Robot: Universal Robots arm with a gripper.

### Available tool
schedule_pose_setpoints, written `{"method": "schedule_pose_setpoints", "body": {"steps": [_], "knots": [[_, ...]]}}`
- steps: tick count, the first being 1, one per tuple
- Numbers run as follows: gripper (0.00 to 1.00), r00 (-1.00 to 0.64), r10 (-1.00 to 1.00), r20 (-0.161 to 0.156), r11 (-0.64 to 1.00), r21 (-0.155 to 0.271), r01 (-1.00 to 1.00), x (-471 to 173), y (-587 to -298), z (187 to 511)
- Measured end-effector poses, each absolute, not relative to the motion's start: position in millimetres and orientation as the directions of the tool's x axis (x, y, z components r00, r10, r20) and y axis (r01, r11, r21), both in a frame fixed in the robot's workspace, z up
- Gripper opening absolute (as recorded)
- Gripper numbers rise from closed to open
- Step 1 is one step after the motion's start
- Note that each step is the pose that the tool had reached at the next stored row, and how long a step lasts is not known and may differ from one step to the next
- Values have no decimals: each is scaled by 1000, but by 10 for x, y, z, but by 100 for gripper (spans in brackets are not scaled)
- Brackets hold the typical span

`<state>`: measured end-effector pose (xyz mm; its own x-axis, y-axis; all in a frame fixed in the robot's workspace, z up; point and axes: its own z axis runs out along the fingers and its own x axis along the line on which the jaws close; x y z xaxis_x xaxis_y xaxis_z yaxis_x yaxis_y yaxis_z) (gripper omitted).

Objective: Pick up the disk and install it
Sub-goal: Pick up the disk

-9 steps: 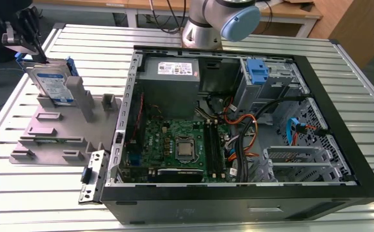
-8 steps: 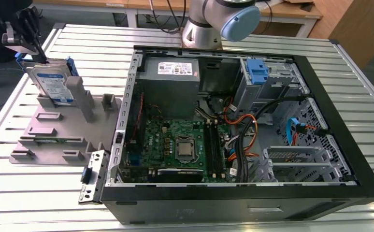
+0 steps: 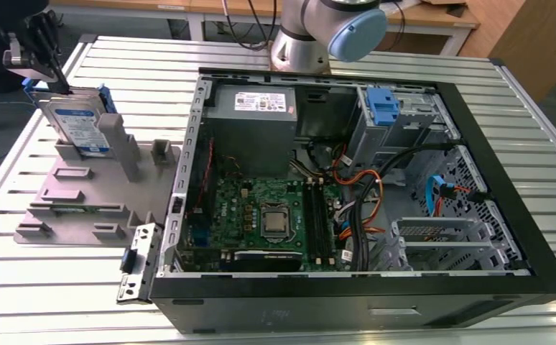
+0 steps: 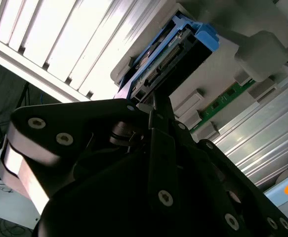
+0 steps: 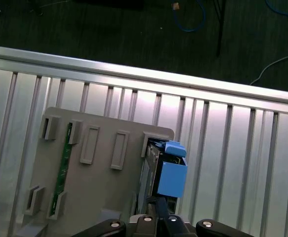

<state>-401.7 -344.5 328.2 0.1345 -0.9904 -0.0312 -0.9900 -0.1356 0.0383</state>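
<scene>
Gripper (image 3: 62, 88) at the disk (image 3: 79, 129), upper left of exterior view.
Upright in grey holder (image 3: 86, 188); clenched or released, cannot tell.

Table (image 3: 547, 180): ribbed bare metal, bright, lightly brushed. Holder (image 3: 77, 188): grey plastic, matt. Disk (image 3: 75, 123): silver metal face under a paper label. Its rails (image 5: 172, 178): blue plastic, smooth, faintly glossy. Gripper (image 4: 154, 102): black, matt, with shiny metal screw heads (image 4: 165, 197). Computer case (image 3: 355, 309): black outside with a dull sheen, bare grey sheet metal inside.
</scene>
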Motion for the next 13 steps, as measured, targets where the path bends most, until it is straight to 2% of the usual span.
{"method": "schedule_pose_setpoints", "body": {"steps": [13], "knots": [[11, 133, -991, -31, -134, 38, -990, -4017, -3445, 3341]]}}
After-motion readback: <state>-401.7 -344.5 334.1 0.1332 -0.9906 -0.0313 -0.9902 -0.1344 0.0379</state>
